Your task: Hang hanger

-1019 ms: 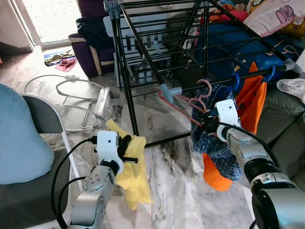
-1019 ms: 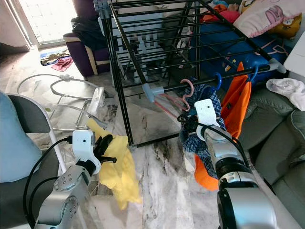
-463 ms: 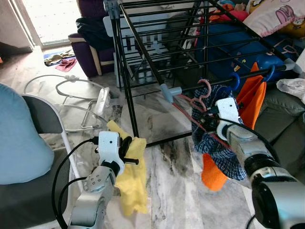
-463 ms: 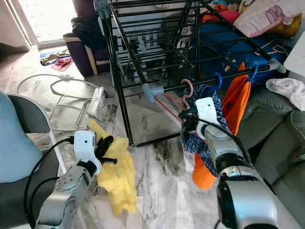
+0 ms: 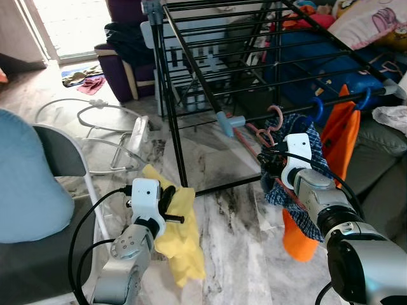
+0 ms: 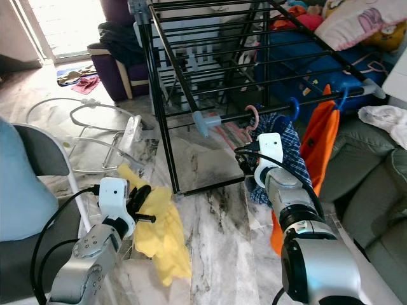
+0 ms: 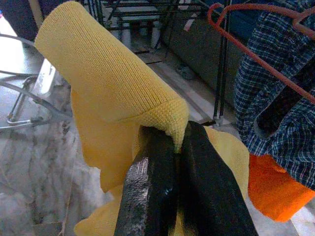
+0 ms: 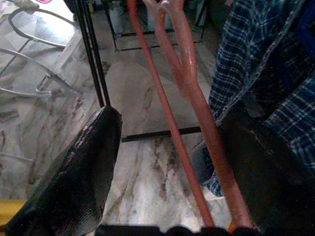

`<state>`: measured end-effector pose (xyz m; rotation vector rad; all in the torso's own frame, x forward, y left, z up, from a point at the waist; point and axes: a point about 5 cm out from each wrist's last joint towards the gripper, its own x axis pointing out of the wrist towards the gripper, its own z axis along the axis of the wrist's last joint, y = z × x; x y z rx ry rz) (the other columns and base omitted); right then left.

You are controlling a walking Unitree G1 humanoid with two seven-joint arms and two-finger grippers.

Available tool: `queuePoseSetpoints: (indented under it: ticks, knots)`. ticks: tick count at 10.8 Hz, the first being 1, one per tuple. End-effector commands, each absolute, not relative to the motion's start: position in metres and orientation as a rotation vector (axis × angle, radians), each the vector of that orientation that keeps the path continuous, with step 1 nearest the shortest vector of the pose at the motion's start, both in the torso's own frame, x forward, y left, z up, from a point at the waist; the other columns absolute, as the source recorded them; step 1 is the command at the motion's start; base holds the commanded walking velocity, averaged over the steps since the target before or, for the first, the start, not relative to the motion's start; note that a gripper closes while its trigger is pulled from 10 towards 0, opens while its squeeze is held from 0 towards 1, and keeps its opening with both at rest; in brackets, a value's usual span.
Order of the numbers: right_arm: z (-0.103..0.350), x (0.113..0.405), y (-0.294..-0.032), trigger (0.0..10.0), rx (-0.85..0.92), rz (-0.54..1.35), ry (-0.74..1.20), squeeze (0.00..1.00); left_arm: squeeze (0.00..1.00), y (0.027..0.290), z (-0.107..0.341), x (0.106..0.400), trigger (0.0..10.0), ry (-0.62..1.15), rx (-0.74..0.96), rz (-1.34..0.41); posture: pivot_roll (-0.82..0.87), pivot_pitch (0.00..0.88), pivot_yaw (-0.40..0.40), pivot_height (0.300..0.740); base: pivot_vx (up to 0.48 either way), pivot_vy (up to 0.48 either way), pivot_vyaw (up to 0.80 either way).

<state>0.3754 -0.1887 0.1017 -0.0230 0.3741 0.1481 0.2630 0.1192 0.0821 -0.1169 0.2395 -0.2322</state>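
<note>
now the right end effector sits with its fingers spread apart, the pink hanger running between them but not pinched. just above it the hanger's hook curls over the black rail of the drying rack, and the checked shirt drapes just beside the fingers. best to back off gently, straight away from the rail, so the fingers do not snag the thin pink wire. the hanger looks slim, glossy and light. the left end effector, well apart and low, is clamped on a yellow cloth.
</note>
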Motion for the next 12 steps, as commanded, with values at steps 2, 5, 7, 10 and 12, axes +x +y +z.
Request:
queuePoseSetpoints:
  ticks: [2, 5, 7, 10, 12]
  knots:
    - [0.108, 0.38, -0.187, 1.1, -0.022, 0.129, 0.358, 0.0, 0.0, 0.12, 0.09, 0.264, 10.0, 0.21, -0.098, -0.231, -0.04, 0.03, 0.011, 0.74, 0.0, 0.0, 0.0]
    - [0.106, 0.379, -0.188, 2.1, -0.057, 0.116, 0.368, 0.0, 0.0, 0.118, 0.089, 0.263, 10.0, 0.216, -0.095, -0.239, -0.04, 0.029, 0.011, 0.74, 0.0, 0.0, 0.0]
    - [0.1, 0.376, -0.189, 2.3, -0.063, 0.115, 0.391, 0.0, 0.0, 0.117, 0.089, 0.263, 10.0, 0.221, -0.093, -0.243, -0.03, 0.029, 0.01, 0.74, 0.0, 0.0, 0.0]
    - [0.091, 0.371, -0.189, 2.1, -0.072, 0.119, 0.427, 0.0, 0.0, 0.117, 0.087, 0.262, 10.0, 0.232, -0.089, -0.248, -0.03, 0.028, 0.005, 0.74, 0.0, 0.0, 0.0]
    - [0.09, 0.37, -0.191, 1.0, -0.075, 0.116, 0.432, 0.0, 0.0, 0.117, 0.086, 0.261, 10.0, 0.239, -0.085, -0.253, -0.03, 0.025, 0.007, 0.74, 0.0, 0.0, 0.0]
